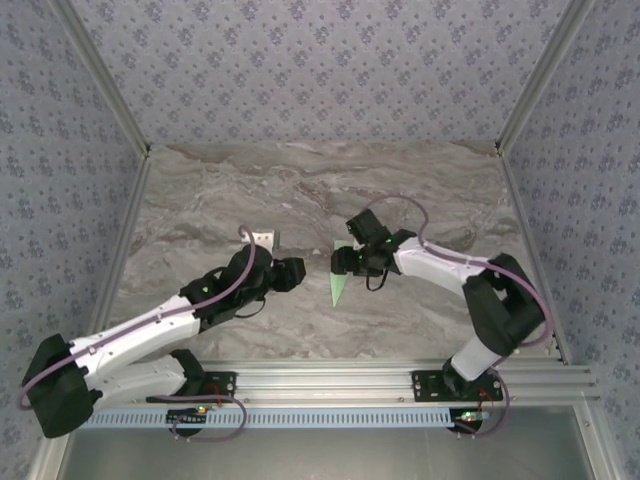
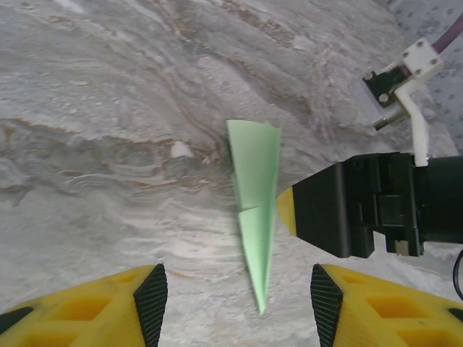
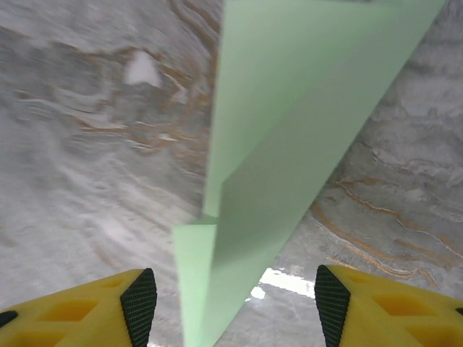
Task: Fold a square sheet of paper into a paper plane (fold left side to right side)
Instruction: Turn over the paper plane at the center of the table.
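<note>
Gaping apart, left pincer point(image 2: 239, 300), right pincer point(image 3: 235, 303) likewise released, paper plane point(image 2: 257, 202) ungripped between them

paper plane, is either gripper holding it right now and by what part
Nothing is held. The paper plane lies loose on the table; the left gripper and right gripper both stand open, not touching it.

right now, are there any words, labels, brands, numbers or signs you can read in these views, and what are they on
None: no readable text in any view.
The pale mint-green folded paper plane is plain and unmarked.
The yellow-and-black left gripper and right gripper bear no lettering.
The grey marble-patterned tabletop and the blue-grey floral wallpaper show only pattern.
</note>
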Controlling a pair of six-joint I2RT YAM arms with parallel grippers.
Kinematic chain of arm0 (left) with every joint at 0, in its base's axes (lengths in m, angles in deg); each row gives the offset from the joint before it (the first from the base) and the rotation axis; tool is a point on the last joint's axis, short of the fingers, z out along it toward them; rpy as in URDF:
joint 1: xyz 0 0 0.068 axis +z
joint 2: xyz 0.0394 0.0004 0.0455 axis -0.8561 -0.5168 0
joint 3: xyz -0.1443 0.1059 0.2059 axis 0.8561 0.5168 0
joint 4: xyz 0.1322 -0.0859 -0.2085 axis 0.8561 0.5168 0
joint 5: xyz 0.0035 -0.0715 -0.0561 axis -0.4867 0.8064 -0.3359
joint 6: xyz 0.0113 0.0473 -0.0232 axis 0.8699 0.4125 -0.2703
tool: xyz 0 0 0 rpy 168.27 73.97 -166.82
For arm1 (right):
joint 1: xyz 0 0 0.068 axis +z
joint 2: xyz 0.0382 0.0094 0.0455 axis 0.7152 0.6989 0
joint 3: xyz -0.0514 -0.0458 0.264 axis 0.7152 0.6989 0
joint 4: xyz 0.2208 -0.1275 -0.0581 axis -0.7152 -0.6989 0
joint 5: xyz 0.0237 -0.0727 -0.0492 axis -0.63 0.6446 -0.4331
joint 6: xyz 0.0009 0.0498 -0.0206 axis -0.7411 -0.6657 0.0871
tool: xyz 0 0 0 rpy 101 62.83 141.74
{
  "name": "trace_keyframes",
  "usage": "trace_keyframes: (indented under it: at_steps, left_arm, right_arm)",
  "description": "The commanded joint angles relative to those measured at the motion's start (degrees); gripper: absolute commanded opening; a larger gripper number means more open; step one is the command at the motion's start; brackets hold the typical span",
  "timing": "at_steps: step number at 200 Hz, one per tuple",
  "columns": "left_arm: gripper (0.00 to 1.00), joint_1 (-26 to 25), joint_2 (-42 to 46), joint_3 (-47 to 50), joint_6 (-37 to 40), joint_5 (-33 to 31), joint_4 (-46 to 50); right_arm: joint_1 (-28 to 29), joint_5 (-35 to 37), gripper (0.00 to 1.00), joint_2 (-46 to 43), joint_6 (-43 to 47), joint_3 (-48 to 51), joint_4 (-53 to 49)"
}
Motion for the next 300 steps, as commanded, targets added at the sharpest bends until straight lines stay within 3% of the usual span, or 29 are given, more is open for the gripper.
trace_keyframes:
  at_steps: [1,16,39,77,108,138,157,174,211,234,263,300]
  left_arm:
    - [0.58,-0.3,2.6,0.9,-0.1,-3.6,2.3]
    - [0.58,-0.3,4.0,1.7,-0.4,-4.2,2.9]
    - [0.6,-0.3,6.2,2.7,-0.8,-5.3,3.7]
    - [0.62,-0.3,7.8,3.0,-0.8,-6.4,4.9]
    - [0.62,-0.2,8.2,2.3,-0.7,-7.6,6.0]
    - [0.62,-0.2,8.5,1.6,-0.5,-8.7,7.1]
    - [0.63,-0.2,8.7,1.5,-0.7,-9.1,7.4]
    - [0.63,-0.2,8.7,1.5,-0.8,-9.2,7.6]
    - [0.64,-0.2,8.6,0.6,-0.9,-9.3,8.6]
    - [0.65,-0.2,8.4,0.0,-0.2,-9.7,9.0]
    - [0.69,-0.2,7.7,-0.7,0.7,-10.2,9.0]
    - [0.72,0.0,7.1,-1.3,1.2,-10.2,8.7]
  right_arm:
    - [2.0,7.7,0.61,3.6,-2.7,-4.6,-4.8]
    - [2.4,8.8,0.56,4.7,-3.0,-4.9,-5.0]
    - [2.5,8.7,0.4,5.1,-4.5,-4.8,-5.6]
    - [2.4,9.4,0.0,0.8,-3.3,-4.0,-6.9]
    - [2.4,2.3,0.0,-6.8,2.0,-3.0,-3.0]
    - [-0.8,-10.2,0.0,-13.1,3.2,3.8,6.1]
    - [-4.6,-18.3,0.0,-12.2,0.9,11.0,15.8]
    - [-7.5,-21.3,0.0,-8.9,0.6,15.6,21.1]
    - [-13.8,-20.7,0.21,-6.4,3.7,18.9,19.5]
    - [-13.6,-12.5,0.37,-10.7,8.0,15.6,7.5]
    - [-11.4,-5.6,0.44,-15.7,11.7,11.5,-4.3]
    - [-7.0,-11.1,0.53,-17.8,10.6,12.2,-4.3]
